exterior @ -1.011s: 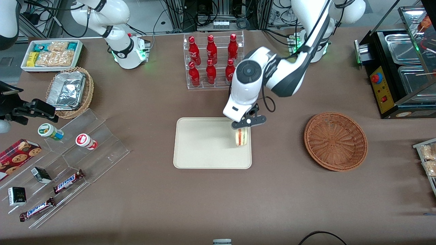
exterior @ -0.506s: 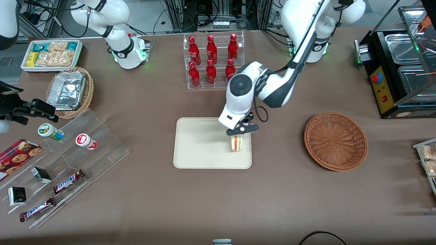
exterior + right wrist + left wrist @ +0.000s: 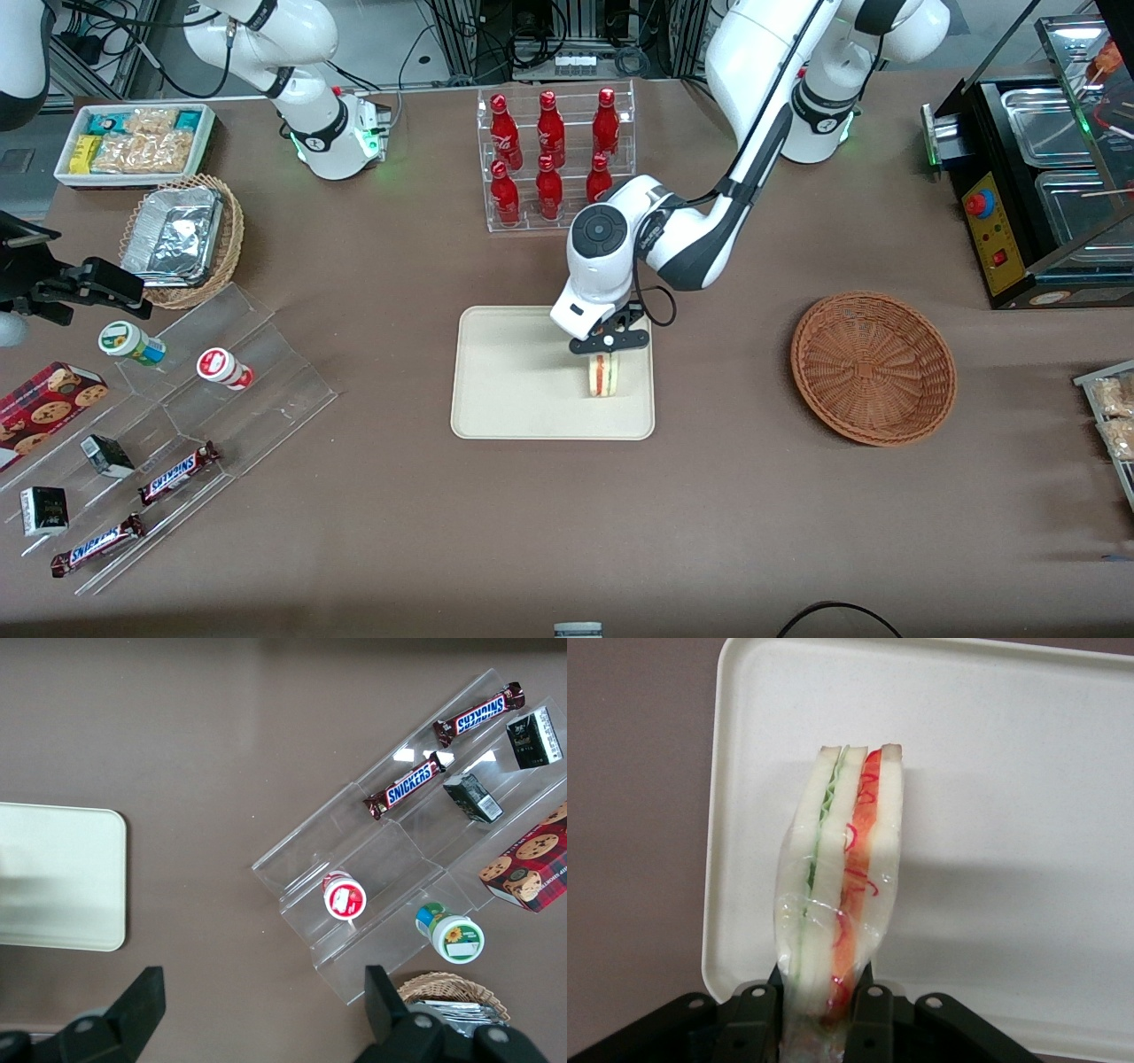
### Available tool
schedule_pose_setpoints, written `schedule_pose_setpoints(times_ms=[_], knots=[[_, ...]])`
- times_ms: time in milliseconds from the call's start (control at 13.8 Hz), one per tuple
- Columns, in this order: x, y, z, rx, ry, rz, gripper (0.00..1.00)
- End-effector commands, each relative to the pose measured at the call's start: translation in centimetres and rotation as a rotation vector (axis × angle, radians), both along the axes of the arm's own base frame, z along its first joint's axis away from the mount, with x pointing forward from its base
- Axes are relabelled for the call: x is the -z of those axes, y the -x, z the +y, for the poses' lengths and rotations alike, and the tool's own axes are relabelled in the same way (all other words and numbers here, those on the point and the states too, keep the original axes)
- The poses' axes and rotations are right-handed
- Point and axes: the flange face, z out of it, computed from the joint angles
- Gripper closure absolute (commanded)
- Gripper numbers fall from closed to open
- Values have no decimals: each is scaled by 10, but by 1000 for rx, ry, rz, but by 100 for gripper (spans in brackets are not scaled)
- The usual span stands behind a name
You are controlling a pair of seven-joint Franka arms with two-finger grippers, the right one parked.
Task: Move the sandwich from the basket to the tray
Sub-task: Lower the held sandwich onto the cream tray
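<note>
My left gripper (image 3: 606, 354) is shut on the sandwich (image 3: 605, 376), a plastic-wrapped wedge of white bread with green and red layers, held low over the cream tray (image 3: 514, 390) near the tray's edge toward the working arm. In the left wrist view the black fingers (image 3: 759, 1020) pinch the sandwich (image 3: 842, 868) at its base, and the tray (image 3: 1010, 771) lies beneath it. I cannot tell whether the sandwich touches the tray. The reddish-brown wicker basket (image 3: 873, 367) stands empty toward the working arm's end of the table.
A clear rack of red bottles (image 3: 554, 159) stands farther from the front camera than the tray. A clear stepped stand with cups and candy bars (image 3: 177, 416), a tan basket of foil containers (image 3: 182, 237) and a white snack bin (image 3: 135, 142) lie toward the parked arm's end.
The gripper has carried the sandwich a little farther over the tray toward the parked arm's end and lowered it. Its hold on the sandwich is unchanged.
</note>
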Motion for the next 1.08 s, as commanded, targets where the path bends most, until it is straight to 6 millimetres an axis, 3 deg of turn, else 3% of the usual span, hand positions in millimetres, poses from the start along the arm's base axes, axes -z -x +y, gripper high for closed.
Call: schedule_pose_setpoints(times_ms=[0, 361, 433, 578, 722, 794, 1011], knots=[[3, -5, -6, 3, -8, -19, 71], [15, -3, -11, 12, 1, -30, 70], [15, -2, -12, 21, 1, -30, 65], [16, -2, -12, 27, -1, -29, 23], [15, -2, -12, 28, 0, -31, 5], [14, -2, -12, 29, 0, -33, 1], [4, -5, -10, 13, 6, -41, 0]])
